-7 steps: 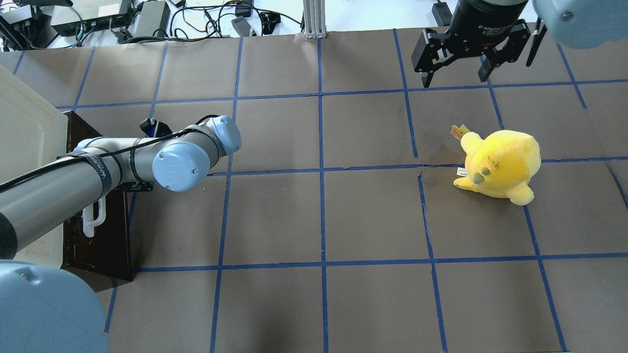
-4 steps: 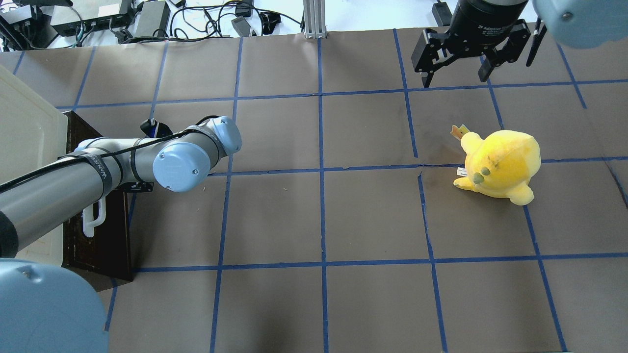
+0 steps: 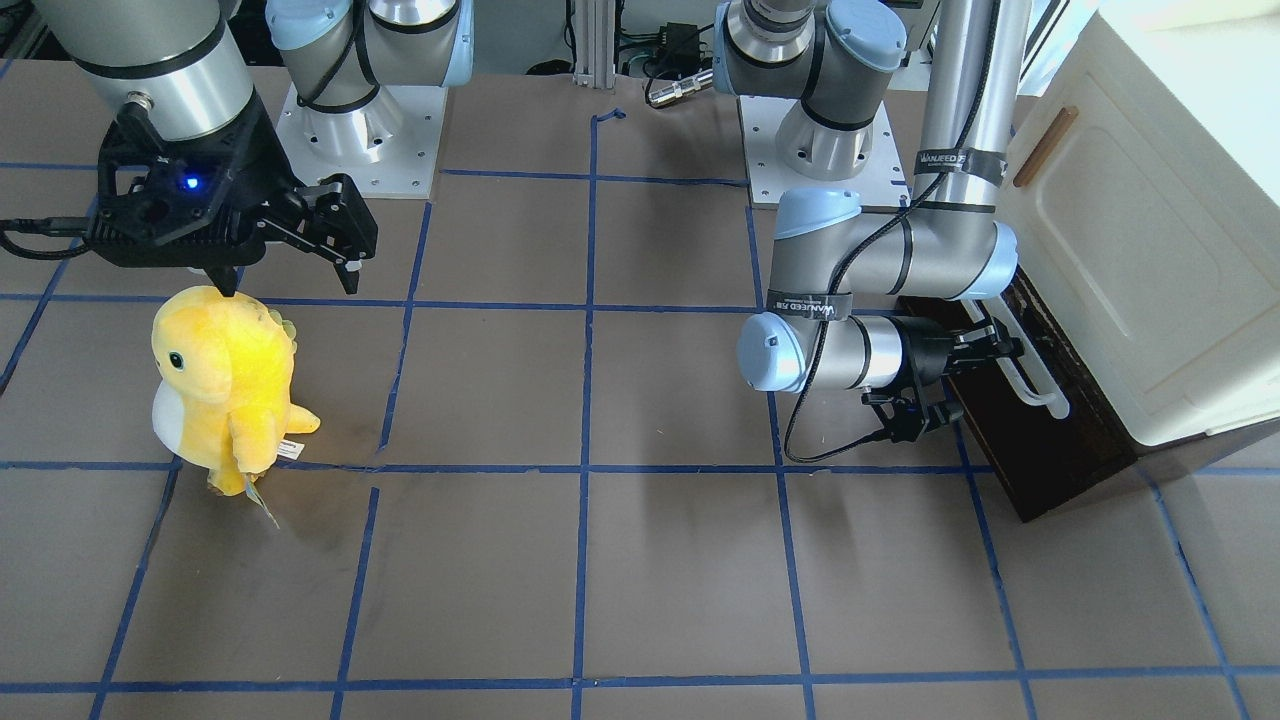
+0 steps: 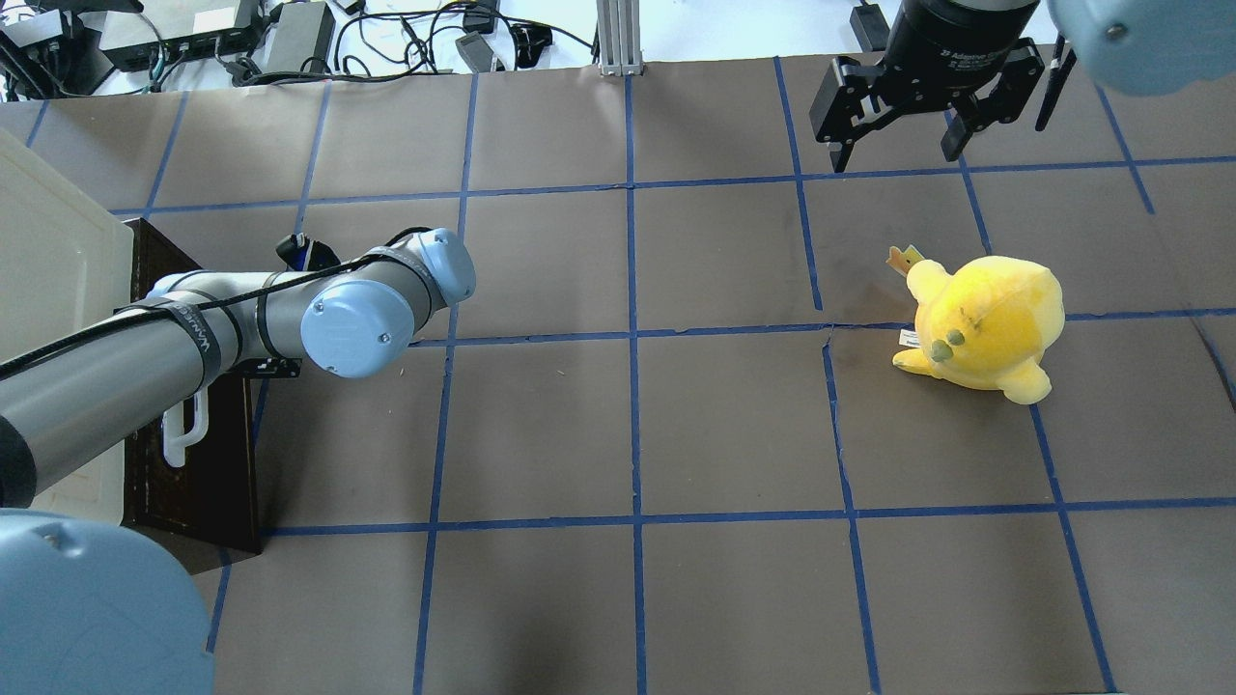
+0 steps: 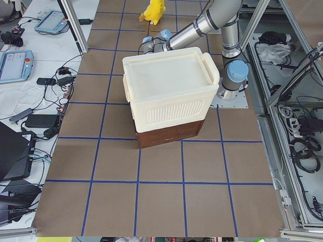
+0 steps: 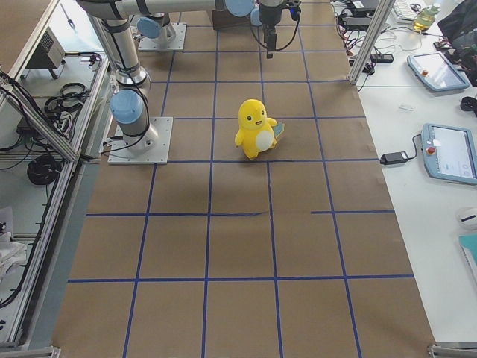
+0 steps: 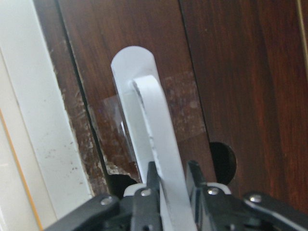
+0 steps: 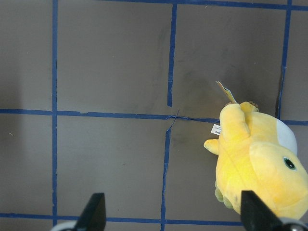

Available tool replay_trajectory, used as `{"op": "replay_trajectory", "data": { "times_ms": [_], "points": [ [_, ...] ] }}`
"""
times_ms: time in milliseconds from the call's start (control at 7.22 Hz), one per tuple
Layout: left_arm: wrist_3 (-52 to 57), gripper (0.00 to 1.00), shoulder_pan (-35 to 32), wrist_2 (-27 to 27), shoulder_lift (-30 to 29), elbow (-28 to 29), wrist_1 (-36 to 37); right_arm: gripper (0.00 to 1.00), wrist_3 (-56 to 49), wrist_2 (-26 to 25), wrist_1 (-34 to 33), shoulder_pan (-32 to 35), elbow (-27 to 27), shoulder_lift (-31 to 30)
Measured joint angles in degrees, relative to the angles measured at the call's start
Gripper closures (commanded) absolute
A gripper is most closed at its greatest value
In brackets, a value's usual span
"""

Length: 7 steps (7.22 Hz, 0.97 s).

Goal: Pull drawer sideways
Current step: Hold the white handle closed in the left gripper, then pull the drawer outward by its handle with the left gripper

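**Item 1, drawer** (image 3: 1010,450): dark brown wood. It is sitting at the bottom of the cream-white cabinet (image 3: 1150,260), at the table's end on the robot's left. Its front is facing along the table toward the middle. How far it is standing out from the cabinet cannot be told.

**Item 2, handle** (image 3: 1035,390): long white bar, running across the drawer front and fixed to it at rounded ends (clear tape is showing around one mount in the left wrist view).

**Item 3, left gripper** (image 7: 169,174): it is reaching level toward the drawer front from a bent wrist. Its two black fingers (image 7: 153,175) are pinching the white bar between them, one pressing on each side.

**Item 4, right gripper** (image 4: 895,159): it is hanging above the table on the robot's right with its jaws spread wide and nothing between them. It is pointing down.

**Item 5, plush toy** (image 3: 225,385): yellow with a white belly, standing upright on the table. It is just beside the spot under the right gripper, apart from the fingers and well apart from the drawer.

**Item 6, table** (image 3: 680,560): brown surface, carrying a grid of blue tape lines.
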Motion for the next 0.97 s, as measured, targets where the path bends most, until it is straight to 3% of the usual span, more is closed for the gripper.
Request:
{"op": "replay_trajectory", "data": {
  "times_ms": [969],
  "points": [
    [0.19, 0.76, -1.15, -0.46, -0.18, 0.26, 0.48, 0.00, 0.04, 0.00, 0.00, 0.00, 0.00, 0.00]
  ]
}}
